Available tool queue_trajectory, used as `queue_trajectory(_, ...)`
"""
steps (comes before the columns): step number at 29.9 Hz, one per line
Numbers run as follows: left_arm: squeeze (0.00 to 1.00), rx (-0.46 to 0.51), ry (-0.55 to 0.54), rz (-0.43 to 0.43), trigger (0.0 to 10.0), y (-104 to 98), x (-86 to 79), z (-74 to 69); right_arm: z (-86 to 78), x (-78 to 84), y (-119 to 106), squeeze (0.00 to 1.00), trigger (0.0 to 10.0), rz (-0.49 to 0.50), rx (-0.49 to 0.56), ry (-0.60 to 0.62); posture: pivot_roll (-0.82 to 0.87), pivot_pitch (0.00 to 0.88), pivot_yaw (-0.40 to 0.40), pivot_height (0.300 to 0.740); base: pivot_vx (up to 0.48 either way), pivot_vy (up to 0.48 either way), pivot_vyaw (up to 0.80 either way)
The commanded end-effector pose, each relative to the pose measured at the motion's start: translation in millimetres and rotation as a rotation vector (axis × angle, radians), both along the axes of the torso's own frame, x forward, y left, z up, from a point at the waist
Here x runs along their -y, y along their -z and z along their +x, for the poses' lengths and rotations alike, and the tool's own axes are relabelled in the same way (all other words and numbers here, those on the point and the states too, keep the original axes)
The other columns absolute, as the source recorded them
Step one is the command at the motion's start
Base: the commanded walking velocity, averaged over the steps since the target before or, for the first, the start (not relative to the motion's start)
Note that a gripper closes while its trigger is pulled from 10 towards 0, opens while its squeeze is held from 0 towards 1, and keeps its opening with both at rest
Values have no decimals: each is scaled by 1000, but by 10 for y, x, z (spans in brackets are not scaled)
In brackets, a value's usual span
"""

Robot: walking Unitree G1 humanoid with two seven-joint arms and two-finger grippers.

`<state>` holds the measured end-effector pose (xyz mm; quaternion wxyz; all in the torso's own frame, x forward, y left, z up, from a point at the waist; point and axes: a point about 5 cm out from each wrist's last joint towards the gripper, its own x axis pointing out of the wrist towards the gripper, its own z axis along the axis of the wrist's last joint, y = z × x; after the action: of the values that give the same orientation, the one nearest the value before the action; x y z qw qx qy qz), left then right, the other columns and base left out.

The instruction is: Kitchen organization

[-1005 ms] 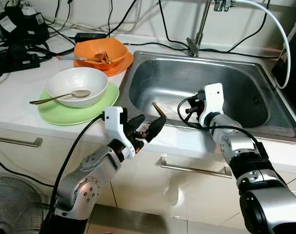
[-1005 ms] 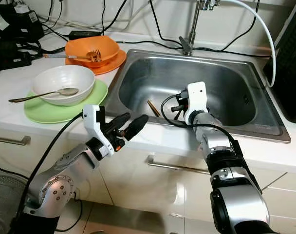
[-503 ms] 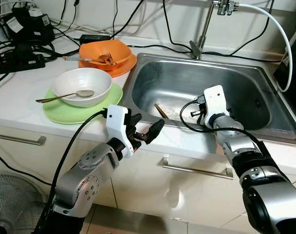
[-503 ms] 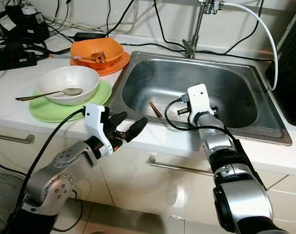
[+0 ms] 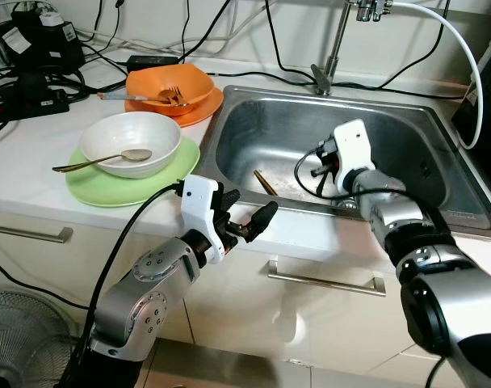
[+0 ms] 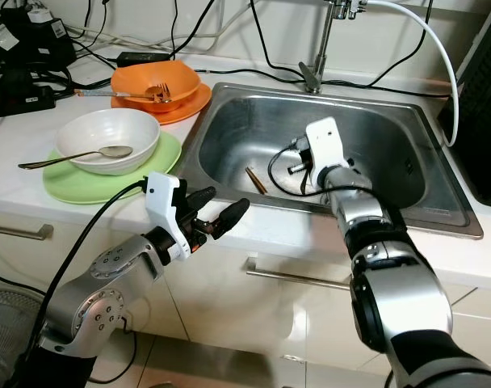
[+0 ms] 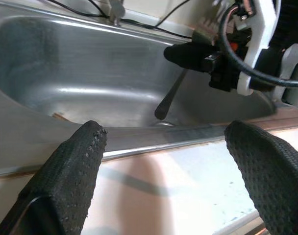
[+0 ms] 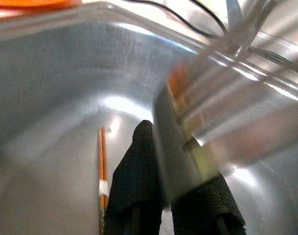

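My right gripper [image 8: 168, 164] is down inside the steel sink [image 5: 407, 133], shut on a thin metal utensil [image 7: 169, 96] that hangs from its fingers toward the sink floor. The utensil is blurred in the right wrist view, so its kind is unclear. A pair of wooden chopsticks [image 5: 264, 182] lies on the sink floor just left of that gripper. Outside the sink, my left gripper [image 5: 249, 209] hovers open in front of the counter's front edge, holding nothing. A white bowl [image 5: 129, 142] with a spoon [image 5: 108, 158] rests on a green plate [image 5: 100, 187].
An orange bowl [image 5: 166, 85] holding a fork [image 5: 174, 95] sits on an orange plate at the back of the counter. Power strips and cables [image 5: 31, 77] crowd the back left. The faucet [image 5: 334, 48] rises behind the sink. Drawer handles run below the counter.
My right gripper has moved a little further into the sink and slightly up with the utensil. The left gripper has stayed open by the counter edge, shifting only slightly.
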<state>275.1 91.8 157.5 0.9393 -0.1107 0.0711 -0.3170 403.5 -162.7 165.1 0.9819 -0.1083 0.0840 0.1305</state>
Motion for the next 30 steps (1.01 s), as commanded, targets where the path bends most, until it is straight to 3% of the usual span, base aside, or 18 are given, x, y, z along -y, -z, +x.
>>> queue_trajectory(1, 0, 18, 1, 9, 10000, -41, -11, -17, 12, 47, -24, 1000, 10000, 10, -18, 8, 16, 13, -15, 740, 0, 0, 0)
queue_trajectory(6, 0, 26, -15, 22, 10000, -63, -86, 9, 6, 11, 3, 1000, 10000, 30, -47, -28, 18, 18, -14, 740, 0, 0, 0)
queue_trajectory(21, 0, 27, -22, 33, 10000, -52, -94, 4, -22, -25, 82, 1000, 10000, 49, -72, -54, 19, 17, -9, 740, 0, 0, 0)
queue_trajectory(27, 0, 119, -105, 93, 10000, -156, -164, 81, 2, -63, -5, 1000, 10000, 77, -19, -63, 17, 20, -8, 740, 0, 0, 0)
queue_trajectory(28, 510, 167, -148, 114, 10000, -219, -202, 115, 15, -103, -67, 1000, 10000, 129, 10, -79, 16, 22, -7, 740, 0, 0, 0)
queue_trajectory(29, 510, 167, -148, 114, 10000, -219, -202, 115, 15, -103, -67, 1000, 10000, 129, 10, -79, 16, 22, -7, 740, 0, 0, 0)
queue_trajectory(30, 1000, 194, -174, 133, 10000, -254, -226, 136, 20, -135, -100, 1000, 10000, 167, 19, -102, 16, 22, -7, 740, 0, 0, 0)
